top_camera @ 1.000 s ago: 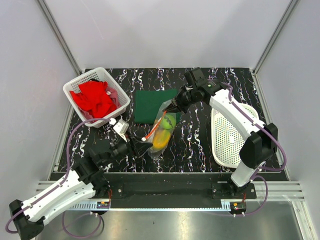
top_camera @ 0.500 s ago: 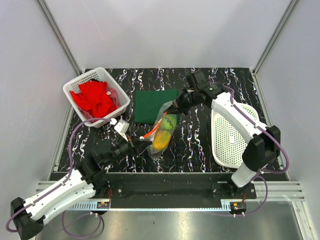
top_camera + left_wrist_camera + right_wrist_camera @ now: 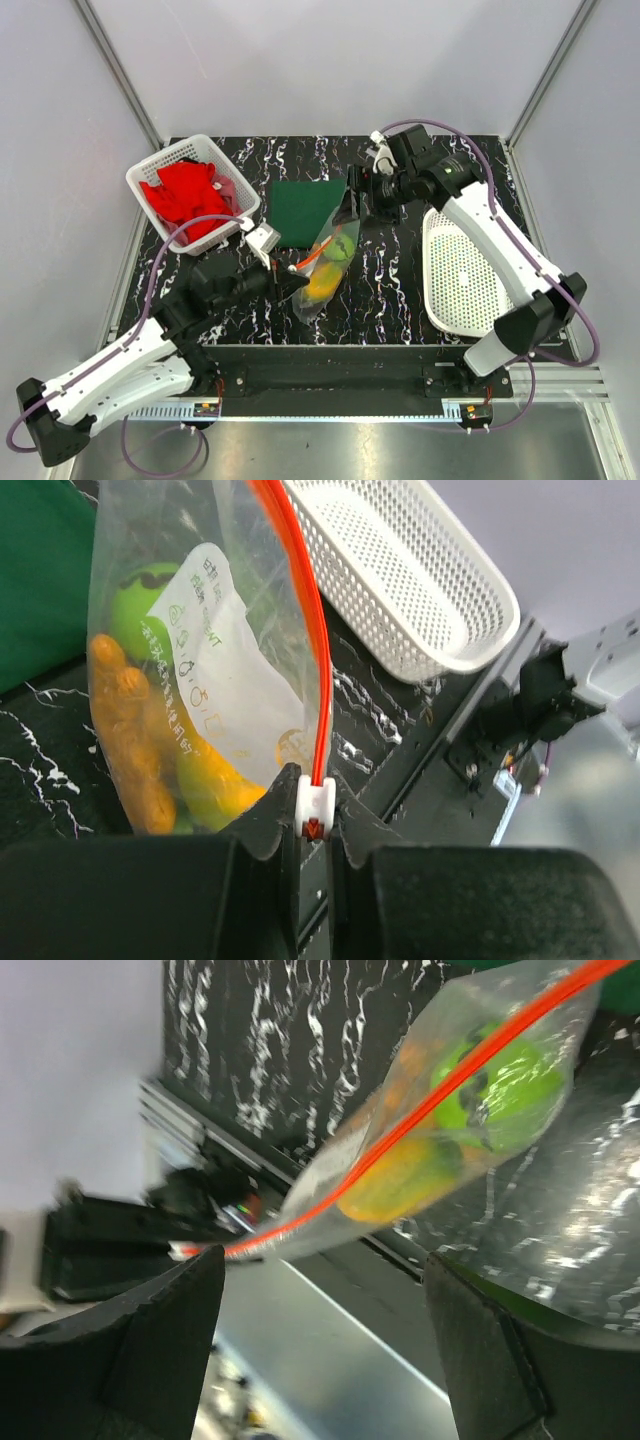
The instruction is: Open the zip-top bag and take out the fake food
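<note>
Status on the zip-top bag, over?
Left gripper shut on slider of zip-top bag. Right gripper open at bag's far end. Fake food inside. Green cloth alongside, not blocking.

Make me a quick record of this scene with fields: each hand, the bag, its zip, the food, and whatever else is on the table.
Left hand: shut on the white slider of the zip-top bag
Right hand: open, fingers wide apart, at the bag's far end
Zip strip: orange-red, looks closed
Fake food: inside the bag; green and yellow-orange pieces show
Green cloth: flat, beside the bag's far end
Basket: far left, holds red cloth
White tray: right side
</note>
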Available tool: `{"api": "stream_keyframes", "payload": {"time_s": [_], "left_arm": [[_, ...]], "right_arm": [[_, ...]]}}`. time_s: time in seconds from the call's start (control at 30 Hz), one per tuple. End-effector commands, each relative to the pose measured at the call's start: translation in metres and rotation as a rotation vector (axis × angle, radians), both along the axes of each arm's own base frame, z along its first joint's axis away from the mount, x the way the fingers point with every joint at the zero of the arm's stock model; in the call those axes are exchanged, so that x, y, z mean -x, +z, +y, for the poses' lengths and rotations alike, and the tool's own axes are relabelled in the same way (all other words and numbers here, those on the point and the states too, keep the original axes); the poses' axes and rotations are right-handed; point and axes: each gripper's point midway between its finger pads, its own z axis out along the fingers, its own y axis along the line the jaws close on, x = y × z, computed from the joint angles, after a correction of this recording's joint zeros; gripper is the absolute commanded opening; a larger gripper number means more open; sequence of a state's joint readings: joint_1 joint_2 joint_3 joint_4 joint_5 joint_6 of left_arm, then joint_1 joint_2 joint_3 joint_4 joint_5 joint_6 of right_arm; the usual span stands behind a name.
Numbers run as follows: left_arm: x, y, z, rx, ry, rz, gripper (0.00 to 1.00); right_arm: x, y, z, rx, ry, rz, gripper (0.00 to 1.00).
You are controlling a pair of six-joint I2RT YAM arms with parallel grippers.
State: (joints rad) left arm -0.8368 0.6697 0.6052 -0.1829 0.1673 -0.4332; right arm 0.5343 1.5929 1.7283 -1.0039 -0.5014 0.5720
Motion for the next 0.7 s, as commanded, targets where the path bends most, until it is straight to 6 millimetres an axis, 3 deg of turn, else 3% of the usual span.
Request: {"api": "stream_keyframes", "payload": {"time_s": [0.0,0.03,0.07,0.1,0.17,0.2,0.27,0.47,0.67], "left_arm": [[0.005,0.026,-0.005,-0.052,-0.122,-0.073,0.0],[0.01,0.028,-0.006,-0.055,-0.157,-0.068,0.0],[0.01,0.031,-0.006,-0.054,-0.169,-0.071,0.0],[0.005,0.038,-0.004,-0.049,-0.167,-0.084,0.0],[0.009,0.041,-0.007,-0.04,-0.213,-0.076,0.0],[0.006,0.045,-0.005,-0.038,-0.213,-0.084,0.0],[0.009,0.051,-0.008,-0.033,-0.253,-0.081,0.0],[0.016,0.06,-0.016,-0.027,-0.354,-0.071,0.0],[0.015,0.067,-0.016,-0.044,-0.389,-0.078,0.0]], "right_arm": [[0.026,0.017,-0.015,0.112,0.265,-0.315,0.88],[0.036,0.02,-0.006,0.114,0.336,-0.382,0.91],[0.041,0.038,0.002,0.062,0.37,-0.484,0.93],[0.046,0.036,0.006,0.049,0.407,-0.517,0.96],[0.055,0.062,0.016,-0.05,0.462,-0.662,0.99],[0.057,0.061,0.018,-0.074,0.483,-0.68,1.0],[0.066,0.08,0.026,-0.17,0.543,-0.78,1.0],[0.074,0.073,0.051,-0.284,0.741,-0.834,0.97],[0.081,0.056,0.062,-0.354,0.873,-0.834,0.87]]}}
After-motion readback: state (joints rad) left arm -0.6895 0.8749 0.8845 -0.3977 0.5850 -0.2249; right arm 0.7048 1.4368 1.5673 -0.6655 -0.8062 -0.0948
